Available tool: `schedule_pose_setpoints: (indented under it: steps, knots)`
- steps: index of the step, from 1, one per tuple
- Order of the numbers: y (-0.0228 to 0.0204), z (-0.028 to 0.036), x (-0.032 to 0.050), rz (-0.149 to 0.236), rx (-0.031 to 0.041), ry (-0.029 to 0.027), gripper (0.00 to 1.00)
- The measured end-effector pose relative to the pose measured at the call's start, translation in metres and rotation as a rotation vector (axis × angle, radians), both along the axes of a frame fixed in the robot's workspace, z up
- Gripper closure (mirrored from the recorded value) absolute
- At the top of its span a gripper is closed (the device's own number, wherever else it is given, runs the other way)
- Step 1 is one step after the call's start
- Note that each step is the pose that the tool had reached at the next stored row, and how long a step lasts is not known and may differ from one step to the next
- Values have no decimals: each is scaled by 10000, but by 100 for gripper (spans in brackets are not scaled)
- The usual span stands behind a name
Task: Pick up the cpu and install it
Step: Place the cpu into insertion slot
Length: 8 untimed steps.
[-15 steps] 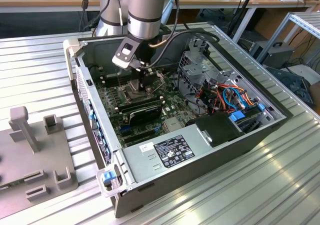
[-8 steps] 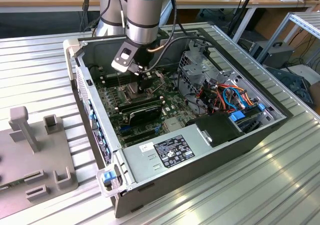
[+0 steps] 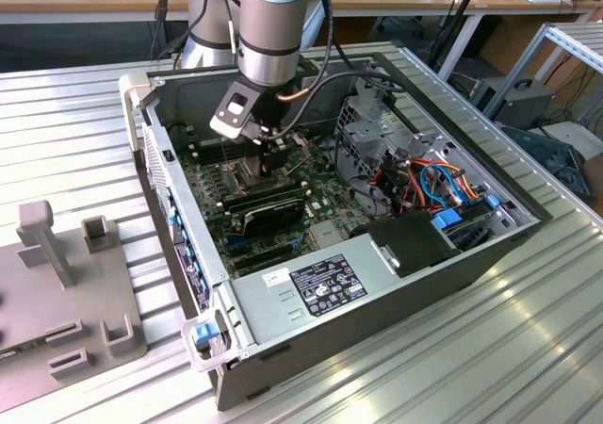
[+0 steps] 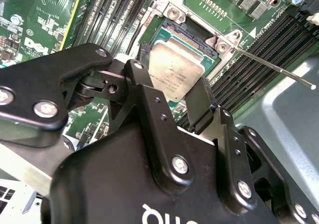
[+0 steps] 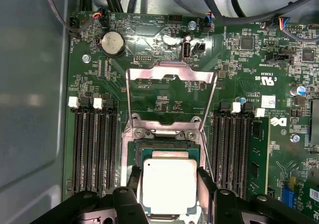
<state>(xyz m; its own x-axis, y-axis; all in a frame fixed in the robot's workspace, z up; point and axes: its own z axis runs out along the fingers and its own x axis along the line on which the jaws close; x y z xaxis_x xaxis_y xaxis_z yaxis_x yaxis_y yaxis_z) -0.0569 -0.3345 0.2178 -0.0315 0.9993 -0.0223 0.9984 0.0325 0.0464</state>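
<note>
Held the small, flat, silver-grey square cpu [image 5: 168, 186] pinched by two edges in the black pincer [image 5: 169, 176], over the open socket [image 5: 167, 147] between the black memory slots [image 5: 94, 149] of the green motherboard [image 5: 239, 84], hinged metal frame [image 5: 172, 72] raised: pickup done, seating and latching seemingly left.

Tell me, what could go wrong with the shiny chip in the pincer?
1. The pincer grips the cpu over the open socket. If it goes down crooked, it might not sit flat.
2. The raised metal frame and the thin lever are close by, so the pincer could bump them.
</note>
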Motion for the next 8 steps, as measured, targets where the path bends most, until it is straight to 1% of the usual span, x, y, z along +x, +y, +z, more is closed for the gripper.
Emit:
schedule_pose_setpoints:
  steps: [3,5,8]
  knots:
    - [-4,0,0,-1,-1,1,46]
    - [7,0,0,0,-1,0,46]
    - [8,0,0,1,-1,0,46]
